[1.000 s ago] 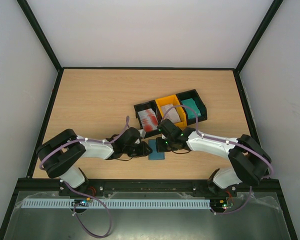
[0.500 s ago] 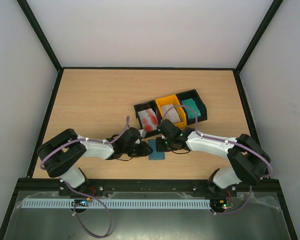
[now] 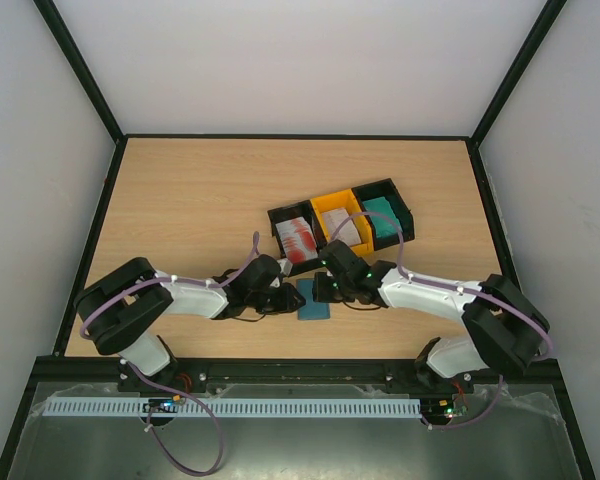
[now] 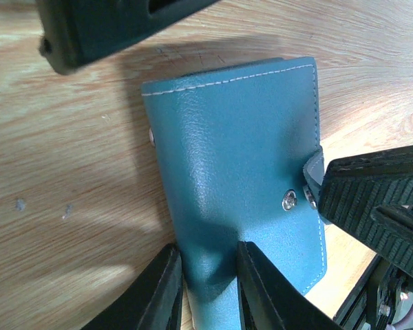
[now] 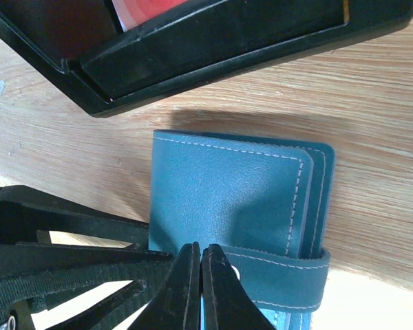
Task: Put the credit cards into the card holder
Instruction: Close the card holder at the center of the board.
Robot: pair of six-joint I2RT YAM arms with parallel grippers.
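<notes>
Pinching one edge of the teal card holder (image 3: 313, 303) between its fingers, our left gripper (image 4: 210, 260) holds it flat on the wooden table (image 3: 200, 200). Our right gripper (image 5: 196, 260) has its fingers pressed together at the clasp tab (image 5: 282, 275). Only the left wrist view shows the metal snap (image 4: 289, 201); only overhead do we see all the bins (image 3: 378, 185) of credit cards (image 3: 298, 240).

blocked: bins (image 3: 342, 222) at 12 o'clock of card holder (image 3: 312, 304), left arm (image 3: 185, 295) at 9, right arm (image 3: 430, 292) at 3 | free: bench (image 3: 310, 340) at 6
</notes>
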